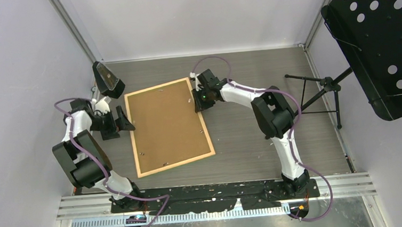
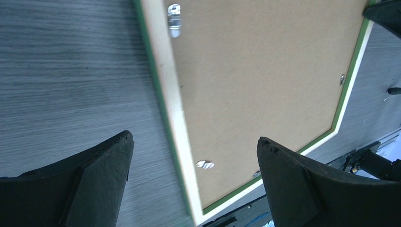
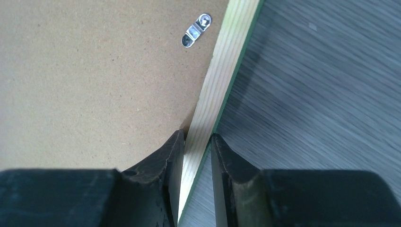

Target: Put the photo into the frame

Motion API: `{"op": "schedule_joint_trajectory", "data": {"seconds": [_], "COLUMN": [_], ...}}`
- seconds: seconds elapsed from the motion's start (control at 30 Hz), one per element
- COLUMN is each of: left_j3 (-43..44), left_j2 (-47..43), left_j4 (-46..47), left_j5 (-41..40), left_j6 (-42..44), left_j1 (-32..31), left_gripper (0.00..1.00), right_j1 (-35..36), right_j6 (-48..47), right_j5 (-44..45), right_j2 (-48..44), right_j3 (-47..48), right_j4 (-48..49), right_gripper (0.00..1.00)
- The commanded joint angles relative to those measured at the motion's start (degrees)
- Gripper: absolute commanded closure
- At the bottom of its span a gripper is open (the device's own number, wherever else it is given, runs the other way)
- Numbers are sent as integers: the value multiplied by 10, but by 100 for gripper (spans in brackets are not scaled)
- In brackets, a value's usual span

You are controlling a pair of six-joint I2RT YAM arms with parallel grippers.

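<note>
Frame (image 1: 175,165): face down on the grey tabletop (image 1: 243,142) between the arms, pale wood back up, with a thin green edge showing.
Backing board (image 1: 167,126): brown, filling the frame.
Left fingers (image 2: 104,161): spread wide by the frame's left edge.
Right fingers (image 3: 165,156): closed on the frame's right rail, one finger on each side.

The frame (image 1: 175,164) lies wood-side up on my table (image 1: 243,137), brown backing (image 1: 167,124) inside. My right gripper (image 1: 198,100) meets its right rail; my left gripper (image 1: 120,123) hangs just left of it.
</note>
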Motion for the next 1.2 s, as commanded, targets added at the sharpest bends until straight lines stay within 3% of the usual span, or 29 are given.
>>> {"op": "schedule_joint_trajectory", "data": {"seconds": [0.0,0.73,0.9,1.03,1.17], "left_j3": [-13,-5,5,27,76], "left_j2": [-26,-20,-35,-37,-10], "left_j4": [25,30,40,46,37], "left_j5": [16,-11,-36,-78,-127], "left_j6": [-1,9,3,-7,-16], "left_j1": [-2,-43,-92,-161,-231], "left_gripper": [1,1,1,1,1], "right_j1": [-45,-157,-164,-166,-169], "right_j6": [2,71,100,82,58], "right_j5": [45,54,39,37,28], "right_j2": [-55,-275,-330,-324,-313], "right_j3": [-68,-373,-456,-439,-421], "right_j4": [2,132,194,176,155], "right_gripper": [95,94,95,94,79]}}
